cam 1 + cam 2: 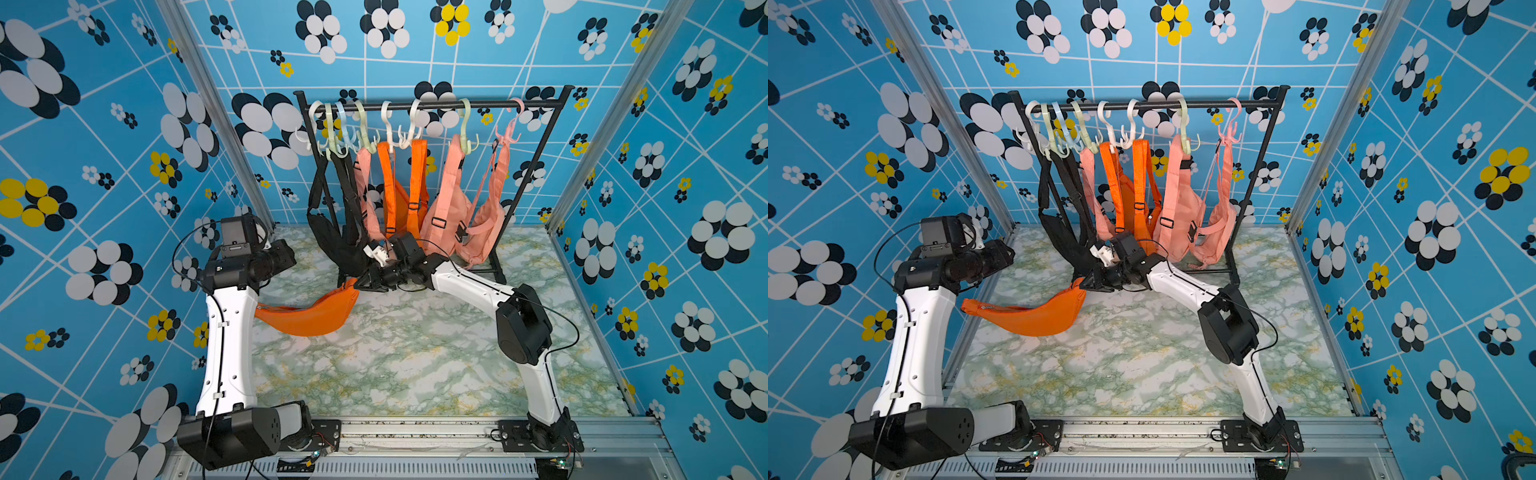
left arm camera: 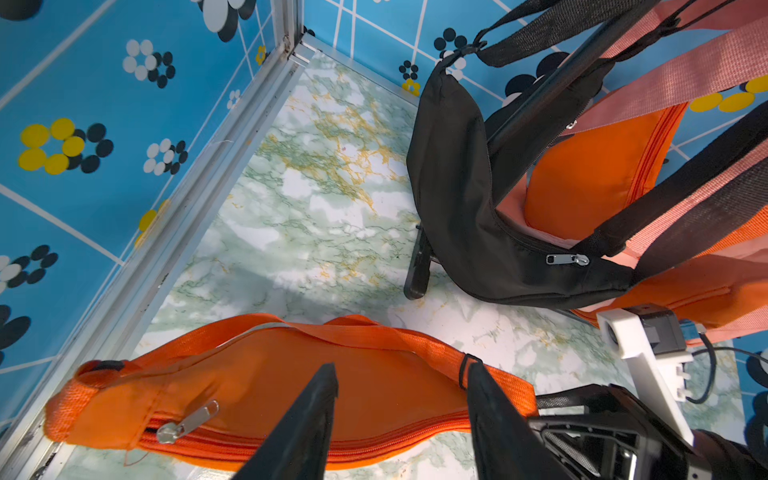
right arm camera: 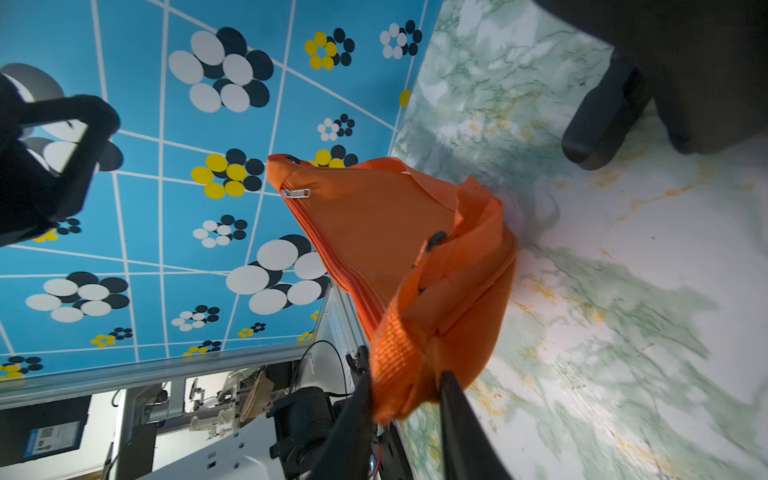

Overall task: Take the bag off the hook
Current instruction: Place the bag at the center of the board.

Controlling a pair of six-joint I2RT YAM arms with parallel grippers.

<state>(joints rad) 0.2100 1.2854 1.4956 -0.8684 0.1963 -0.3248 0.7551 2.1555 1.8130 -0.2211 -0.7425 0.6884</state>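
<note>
An orange bag (image 1: pixel 309 316) (image 1: pixel 1025 318) sags in an arc above the marble table, off the rack. My right gripper (image 3: pixel 405 374) (image 1: pixel 365 282) is shut on the bag's strap end (image 3: pixel 395 353), low over the table in front of the rack. In the left wrist view, my left gripper (image 2: pixel 403 370) hangs open over the middle of the orange bag (image 2: pixel 249 390), with nothing between its fingers. Several plastic hooks (image 1: pixel 388 124) hang on the black rail (image 1: pixel 432 106); some are bare. In the top views the left arm's wrist hides that gripper's fingers.
On the rack at the back hang a black bag (image 1: pixel 332 237), an orange bag (image 1: pixel 405 195) and pink bags (image 1: pixel 449 208). The rack's foot (image 2: pixel 417 270) rests on the table (image 1: pixel 415 353). Patterned blue walls with metal rails (image 2: pixel 208 166) enclose three sides.
</note>
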